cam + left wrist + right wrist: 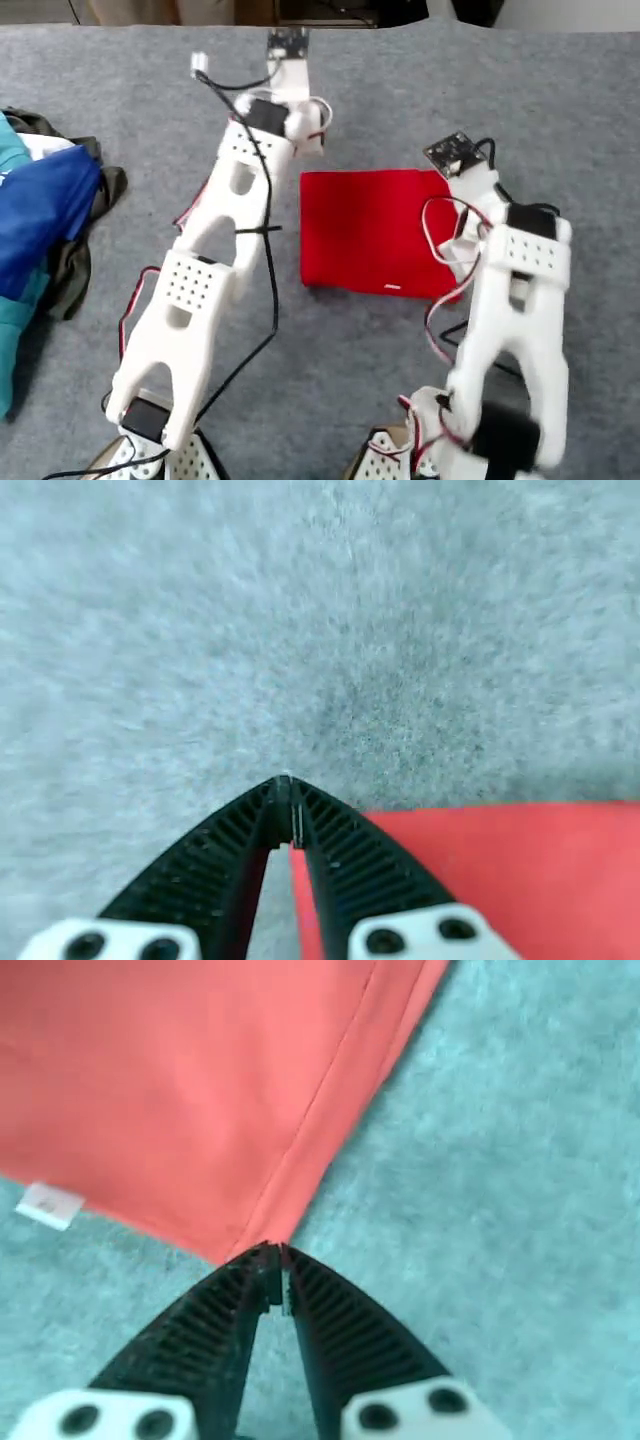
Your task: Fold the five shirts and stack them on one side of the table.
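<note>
A folded red shirt (375, 230) lies flat and squared in the middle of the grey-covered desk (560, 100), with both robot arms at work on it. The left hand (285, 792) sits at the shirt's far corner on the side facing the heap of shirts (40, 230), its black ribbed fingers pressed together at the tips right over the cloth's edge. The right hand (272, 1260) is at the opposite corner, the one nearest the arms' bases, its fingers likewise closed tip to tip where the red fabric comes to a point. The left hand has no cloth caught between its fingers; whether the right hand has any cannot be told. A small white label (48, 1205) shows on the shirt near its closer edge. Well apart from the red shirt, the heap is unfolded, a blue shirt (45, 205) uppermost.
</note>
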Robot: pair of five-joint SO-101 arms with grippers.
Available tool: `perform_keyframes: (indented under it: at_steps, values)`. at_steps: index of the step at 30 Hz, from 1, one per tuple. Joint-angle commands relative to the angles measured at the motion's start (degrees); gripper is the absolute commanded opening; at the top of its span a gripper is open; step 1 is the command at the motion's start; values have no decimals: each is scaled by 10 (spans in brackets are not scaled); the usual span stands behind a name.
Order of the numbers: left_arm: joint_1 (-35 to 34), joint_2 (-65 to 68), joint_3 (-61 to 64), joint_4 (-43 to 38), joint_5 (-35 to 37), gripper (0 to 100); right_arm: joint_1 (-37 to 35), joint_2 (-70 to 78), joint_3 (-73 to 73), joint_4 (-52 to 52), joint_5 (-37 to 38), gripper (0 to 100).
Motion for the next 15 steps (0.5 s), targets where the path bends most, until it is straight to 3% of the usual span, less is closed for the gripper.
perform_keyframes:
  at_steps: [1, 4, 10, 15]
  values:
    - [-18, -7, -123, 113, -47, 20, 8, -69, 14, 41, -25, 5]
    - [-48, -7, -152, 179, -85, 20, 12, -96, 45, 56, -28, 7]
    - [-156, -13, -135, 180, -119, 19, 12, -135, 106, 126, -25, 9]
    - [-195, -29, -129, 182, -139, 19, 12, -180, 137, 198, -25, 9]
